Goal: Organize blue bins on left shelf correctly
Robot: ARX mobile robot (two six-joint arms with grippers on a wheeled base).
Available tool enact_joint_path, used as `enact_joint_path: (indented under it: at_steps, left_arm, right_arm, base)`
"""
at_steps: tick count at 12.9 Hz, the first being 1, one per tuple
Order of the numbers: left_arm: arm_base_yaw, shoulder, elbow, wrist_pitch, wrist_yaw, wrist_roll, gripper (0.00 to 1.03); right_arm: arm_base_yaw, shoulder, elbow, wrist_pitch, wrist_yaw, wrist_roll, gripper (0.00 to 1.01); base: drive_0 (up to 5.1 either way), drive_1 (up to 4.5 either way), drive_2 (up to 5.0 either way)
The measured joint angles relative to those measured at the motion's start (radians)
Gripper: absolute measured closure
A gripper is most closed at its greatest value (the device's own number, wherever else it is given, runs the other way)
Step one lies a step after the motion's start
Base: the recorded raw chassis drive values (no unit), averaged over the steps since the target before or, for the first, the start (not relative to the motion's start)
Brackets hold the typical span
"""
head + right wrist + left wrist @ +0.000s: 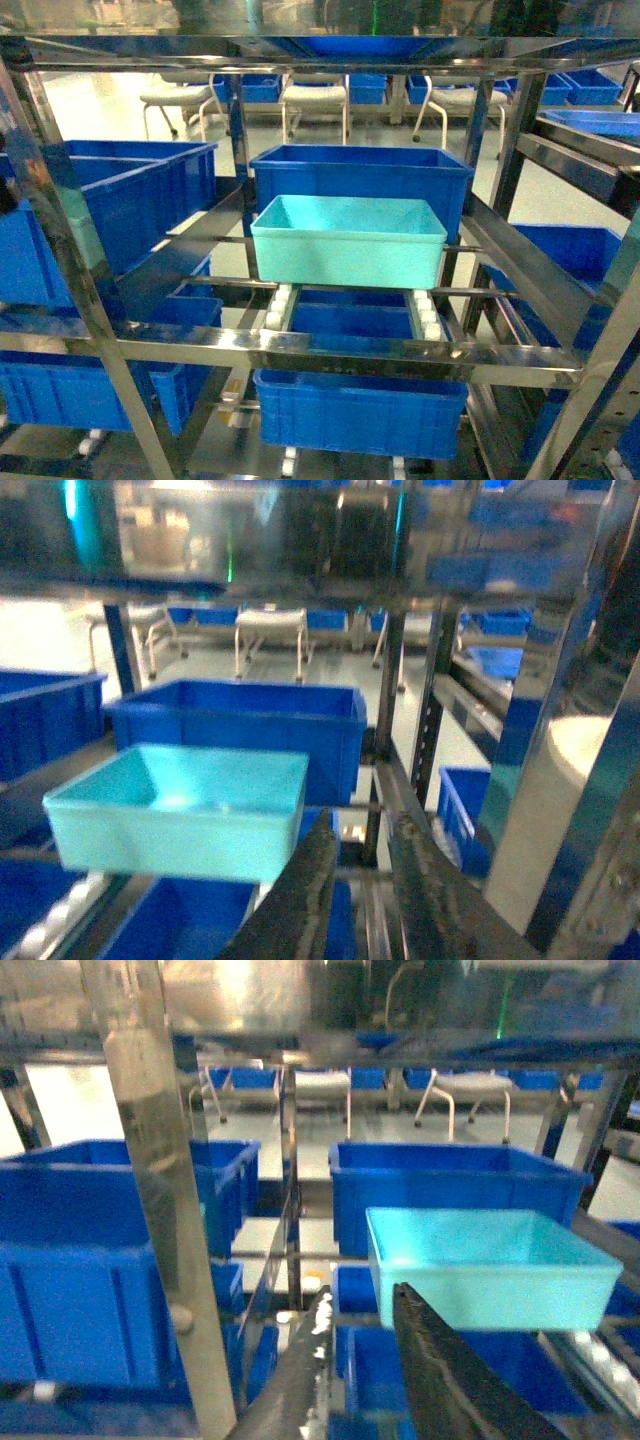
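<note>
Item 1, dark blue crates [120,200]: seen at 9 o'clock in the head view, stacked on the neighbouring bay; further ones are noted below [360,405] and behind [360,175] the turquoise tub.

Item 2, steel shelf [300,345]: shiny posts and rails are recorded across the whole head view, the middle tier floored with two white roller tracks [275,305].

Item 3, turquoise bin [348,240]: found at centre, upright and empty, seated on the roller tracks, just in front of a dark blue crate.

Item 4, left pincer [360,1305]: seen at 6 o'clock in the left wrist view, fingers slightly parted with nothing between them, near the bin's [490,1265] lower left corner.

Item 5, right pincer [362,830]: seen at 6 o'clock in the right wrist view, fingers likewise slightly parted and unladen, beside the bin's [180,810] right wall.

Item 6, chairs [315,100]: noted at 12 o'clock on the floor beyond the shelf.
</note>
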Motion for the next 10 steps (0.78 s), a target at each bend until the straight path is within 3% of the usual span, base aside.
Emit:
enact_joint_path:
  at_steps: [1,2,3,5,8,9,10]
  left_arm:
    - [0.031,-0.052,-0.063,-0.040,0.044,0.000,0.95]
    - [0.063,-0.118,-0.102,-0.057,0.042,-0.001,1.01]
    - [0.064,-0.185,-0.122,-0.069,0.044,0.000,1.01]
    - [0.057,-0.307,-0.189,-0.143,0.051,0.000,1.01]
    - [0.057,-0.497,-0.247,-0.267,0.051,0.000,1.01]
    - [0.057,-0.577,-0.266,-0.333,0.051,0.000,1.01]
    - [0.057,-0.637,-0.275,-0.376,0.051,0.000,1.01]
  right_arm:
    - [-0.019,-0.033,-0.079,-0.029,-0.027,-0.001,0.92]
    - [-0.046,-0.079,-0.147,-0.055,-0.045,-0.004,0.99]
    - [-0.065,-0.152,-0.178,-0.062,-0.063,-0.005,0.99]
    - [-0.099,-0.356,-0.233,-0.201,-0.098,-0.005,0.99]
    - [-0.134,-0.549,-0.314,-0.313,-0.141,-0.005,0.99]
    - [-0.182,-0.628,-0.340,-0.367,-0.196,-0.006,0.99]
    - [-0.221,-0.694,-0.355,-0.417,-0.210,-0.005,0.99]
  base:
    - [0.0,0.00,0.0]
    - [0.0,0.00,0.0]
    - [0.0,0.00,0.0]
    - [0.0,0.00,0.0]
    - [0.0,0.00,0.0]
    - [0.0,0.00,0.0]
    - [0.0,0.00,0.0]
